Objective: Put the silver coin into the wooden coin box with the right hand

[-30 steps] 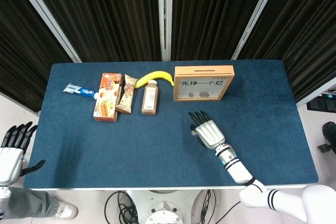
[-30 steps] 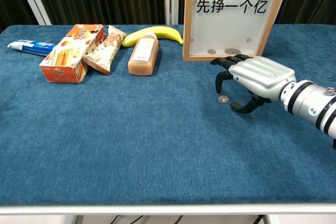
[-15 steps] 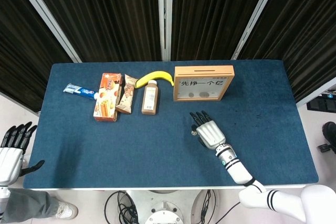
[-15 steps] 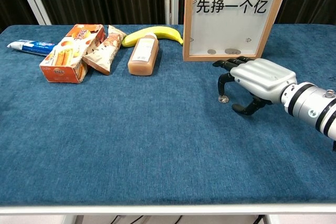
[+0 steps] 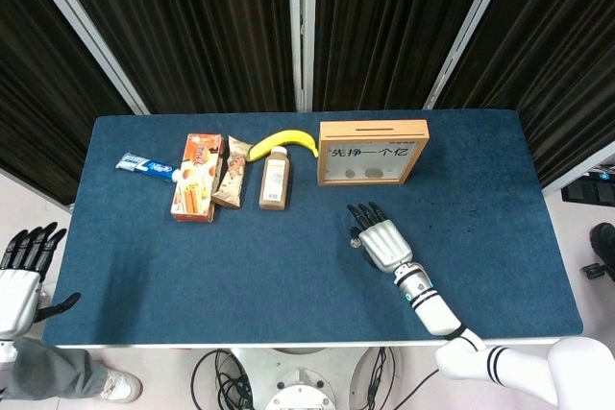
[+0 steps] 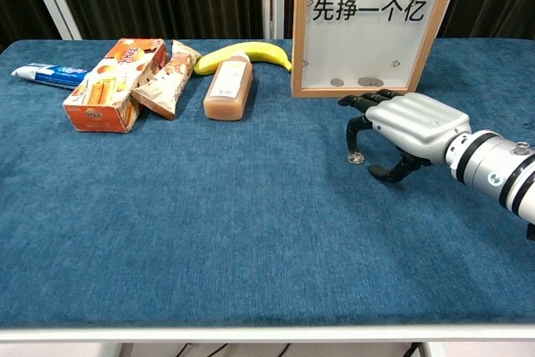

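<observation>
So right hand [image 6: 407, 127] is arching over the silver coin [image 6: 356, 157], fingers spread, one fingertip touching it, before the wooden coin box [image 6: 374, 24] reading "More Money".

The right robot hand [image 6: 401, 127] arches palm-down on its outstretched arm, fingers [image 6: 355, 131] curled downward with tips apart. The left robot hand [image 5: 21, 271] hangs idle, fingers spread.

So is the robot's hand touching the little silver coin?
Touching: chest view shows a fingertip of the right hand resting on the silver coin, which lies flat.
</observation>
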You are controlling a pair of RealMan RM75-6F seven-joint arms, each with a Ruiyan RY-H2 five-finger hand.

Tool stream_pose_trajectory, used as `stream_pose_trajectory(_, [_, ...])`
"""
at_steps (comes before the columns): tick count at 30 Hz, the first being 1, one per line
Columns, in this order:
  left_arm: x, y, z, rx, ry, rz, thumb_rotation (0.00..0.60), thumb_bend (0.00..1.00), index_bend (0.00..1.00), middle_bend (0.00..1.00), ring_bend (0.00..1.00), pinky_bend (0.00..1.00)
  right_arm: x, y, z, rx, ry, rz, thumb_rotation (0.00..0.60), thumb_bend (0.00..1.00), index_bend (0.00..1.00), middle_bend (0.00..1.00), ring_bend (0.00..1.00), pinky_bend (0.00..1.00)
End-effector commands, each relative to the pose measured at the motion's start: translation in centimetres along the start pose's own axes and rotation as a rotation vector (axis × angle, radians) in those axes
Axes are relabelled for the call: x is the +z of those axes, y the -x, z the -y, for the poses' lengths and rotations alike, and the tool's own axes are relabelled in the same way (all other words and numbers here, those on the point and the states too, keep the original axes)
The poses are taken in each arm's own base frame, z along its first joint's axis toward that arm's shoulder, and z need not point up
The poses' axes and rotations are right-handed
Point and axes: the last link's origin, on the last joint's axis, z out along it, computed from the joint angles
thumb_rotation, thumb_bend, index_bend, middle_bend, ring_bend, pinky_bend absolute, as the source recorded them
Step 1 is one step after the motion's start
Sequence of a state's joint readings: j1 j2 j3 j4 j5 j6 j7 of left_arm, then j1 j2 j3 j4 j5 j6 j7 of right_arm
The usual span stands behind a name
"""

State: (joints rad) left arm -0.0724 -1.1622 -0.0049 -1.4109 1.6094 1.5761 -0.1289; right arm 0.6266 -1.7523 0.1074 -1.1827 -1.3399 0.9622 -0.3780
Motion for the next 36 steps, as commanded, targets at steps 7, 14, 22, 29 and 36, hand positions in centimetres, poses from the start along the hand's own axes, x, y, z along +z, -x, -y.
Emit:
stream_pose_trajectory(7, [-0.04,0.07,0.1,-0.002,-0.004,0.002,0.6,0.12,0.02,0.0,0.0,0.0,0.15,-0.11,0.0,0.0,0.003,0.0,0.6,0.33,0.4,0.0,0.0,0.0])
stream_pose_trajectory(14, [0.06,0.12,0.18,-0.003,-0.003,0.003,0.6,0.12,0.02,0.0,0.0,0.0,0.37,0.05,0.02,-0.001,0.009,0.002,0.6,0.33,0.42,0.0,0.0,0.0])
stream_pose_trajectory(22, [0.0,0.15,0.44,-0.01,-0.007,0.003,0.6,0.12,0.02,0.0,0.0,0.0,0.5,0.27,0.08,-0.004,0.01,0.004,0.6,0.33,0.42,0.0,0.0,0.0])
stream_pose_trajectory(29, [0.05,0.1,0.45,-0.012,0.0,0.002,0.6,0.12,0.02,0.0,0.0,0.0,0.62,0.23,0.14,-0.002,0.014,-0.007,0.6,0.33,0.46,0.0,0.0,0.0])
stream_pose_trajectory(36, [0.04,0.06,0.57,-0.017,0.005,0.002,0.6,0.12,0.02,0.0,0.0,0.0,0.94,0.2,0.09,-0.001,0.03,-0.022,0.6,0.35,0.55,0.0,0.0,0.0])
